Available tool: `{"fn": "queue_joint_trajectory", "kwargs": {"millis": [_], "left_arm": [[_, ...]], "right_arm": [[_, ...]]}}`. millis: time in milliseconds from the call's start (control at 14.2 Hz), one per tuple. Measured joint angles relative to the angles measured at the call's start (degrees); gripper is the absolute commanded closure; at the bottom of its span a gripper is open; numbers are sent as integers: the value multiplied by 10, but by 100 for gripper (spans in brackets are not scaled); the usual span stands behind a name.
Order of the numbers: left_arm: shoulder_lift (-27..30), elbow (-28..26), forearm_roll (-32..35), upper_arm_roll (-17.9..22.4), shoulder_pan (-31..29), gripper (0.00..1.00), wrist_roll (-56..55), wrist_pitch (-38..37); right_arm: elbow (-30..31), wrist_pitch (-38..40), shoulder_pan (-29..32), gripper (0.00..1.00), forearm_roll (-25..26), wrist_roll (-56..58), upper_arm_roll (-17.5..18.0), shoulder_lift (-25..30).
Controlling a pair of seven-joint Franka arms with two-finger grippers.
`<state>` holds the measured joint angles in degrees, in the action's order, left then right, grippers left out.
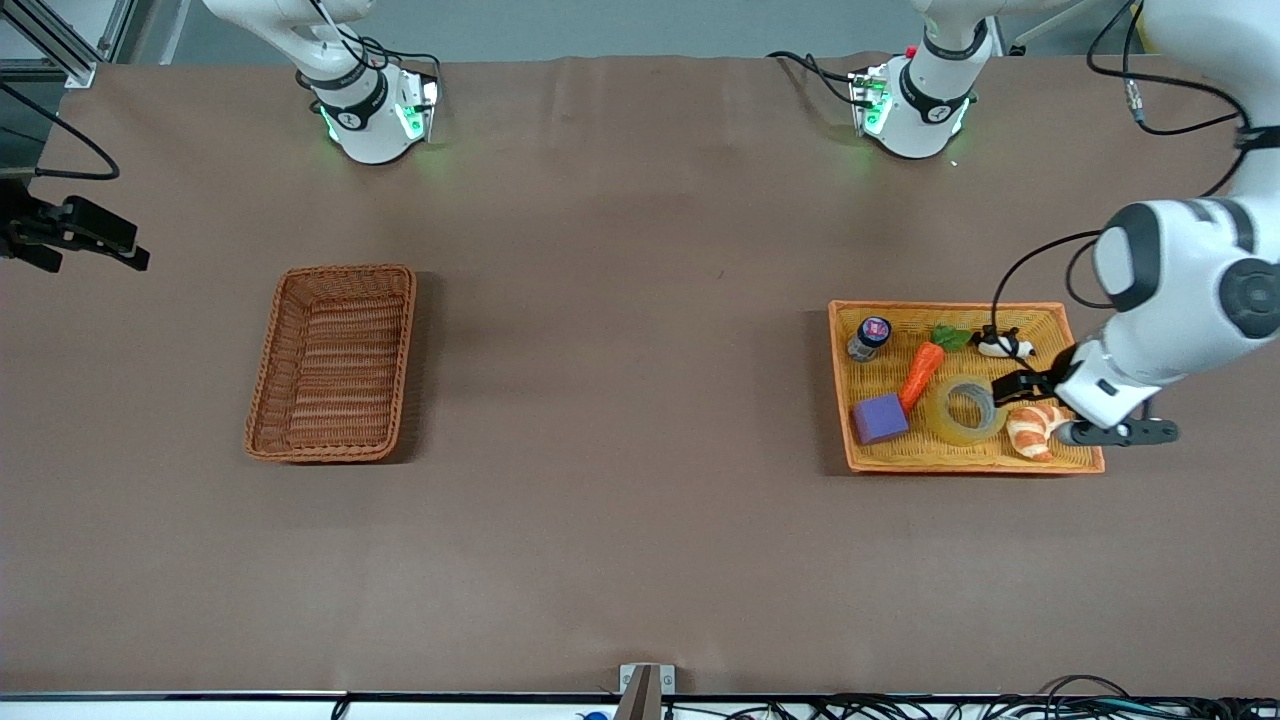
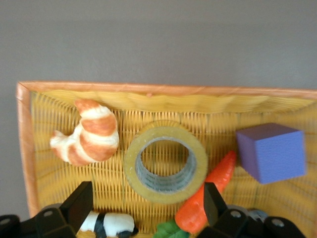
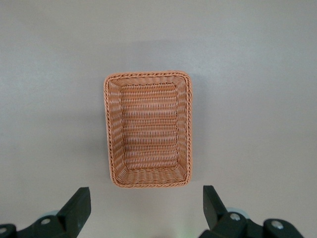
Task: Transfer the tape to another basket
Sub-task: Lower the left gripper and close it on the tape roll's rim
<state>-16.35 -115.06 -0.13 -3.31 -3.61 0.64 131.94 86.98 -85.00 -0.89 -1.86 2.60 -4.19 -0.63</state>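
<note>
Tape point(image 1: 967, 410): a ring of translucent yellowish film on a grey core, lying flat with its hole facing up; in the left wrist view point(image 2: 166, 162) the ribbed grey inside wall shows clearly.
Tape's place: in the tray point(image 1: 1000, 462), near the rim closest to the front camera, between the cube point(image 1: 880, 418) and the croissant point(image 1: 1035, 429).
Neighbours: the carrot point(image 1: 922, 372) touches the tape's edge; the panda point(image 1: 1004, 346) and the jar point(image 1: 869, 338) lie farther from the front camera.
Tray: bright orange-yellow, shallow, woven, at the left arm's end of the table point(image 1: 620, 500).
Basket point(image 1: 334, 362): reddish-brown wicker, deep-sided, nothing in it, at the right arm's end of the table, well apart from the tray; seen whole from above in the right wrist view point(image 3: 147, 129).
Left gripper point(image 1: 1012, 388): well above the tray and the tape, fingers spread wide, nothing between them.
Right gripper point(image 3: 146, 208): high over the basket, fingers spread, holding nothing; the right arm waits.
</note>
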Motion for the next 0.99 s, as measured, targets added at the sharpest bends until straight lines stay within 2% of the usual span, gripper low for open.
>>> {"fn": "queue_joint_trajectory", "kwargs": {"millis": [212,565,635,706,847,918,988], "left_arm": [[-23,-45,19,0,-5,1,3,68],[-75,-46,30,0,-18,2,3,110],[-80,-46,31,0,-18,5,3,110],[-86,-46,31,0,-18,16,3,110],[-89,-46,31,0,-18,54,3,110],[-89,-46,31,0,-18,71,3,110],[-89,-45,31,0,-18,83,3,110]], "right_arm": [[0,0,0,0,0,0,0,0],[0,0,0,0,0,0,0,0],[0,0,0,0,0,0,0,0],[0,0,0,0,0,0,0,0],[0,0,0,0,0,0,0,0],[0,0,0,0,0,0,0,0],[0,0,0,0,0,0,0,0]]}}
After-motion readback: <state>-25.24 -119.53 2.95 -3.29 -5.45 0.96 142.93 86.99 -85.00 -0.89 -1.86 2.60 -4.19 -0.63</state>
